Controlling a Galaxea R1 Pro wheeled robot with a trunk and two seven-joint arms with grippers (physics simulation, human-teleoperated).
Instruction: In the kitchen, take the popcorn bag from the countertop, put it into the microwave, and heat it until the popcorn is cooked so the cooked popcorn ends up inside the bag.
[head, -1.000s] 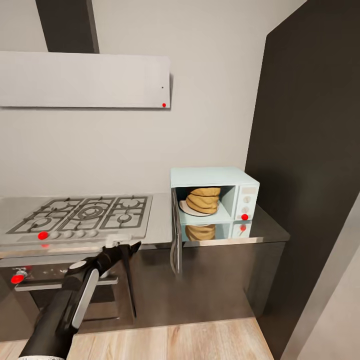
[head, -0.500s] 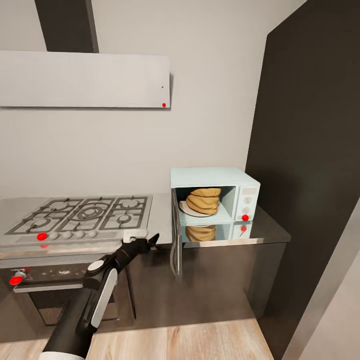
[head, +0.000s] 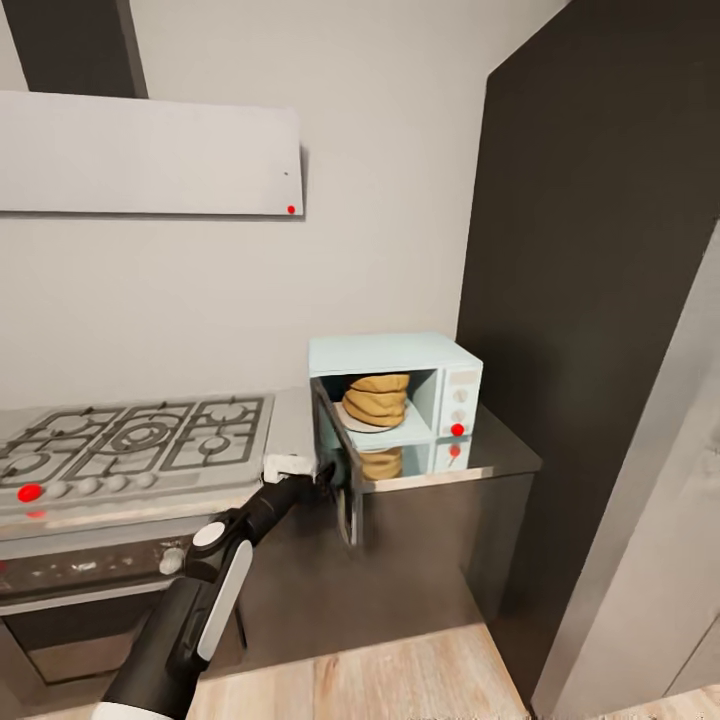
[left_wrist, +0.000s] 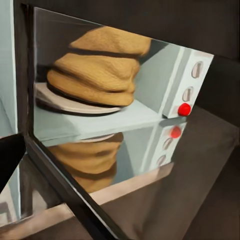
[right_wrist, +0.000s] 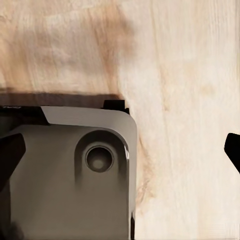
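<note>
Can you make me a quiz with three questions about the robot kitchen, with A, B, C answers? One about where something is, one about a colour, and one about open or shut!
1. Where is the popcorn bag?
A. On the gas hob
B. Inside the microwave, on the white plate
C. On the floor

2. What colour is the dot on the microwave side panel?
A. Red
B. Green
C. Yellow

3. How is the microwave door?
A. Shut tight
C. Taken off
B. Swung open

Answers:
1. B, the tan sack sits on the white plate in the mint-blue box.
2. A, a red dot sits under the two round knobs.
3. B, the dark door stands out toward the robot, with the left claw right at its edge, and you can see straight inside.
</note>
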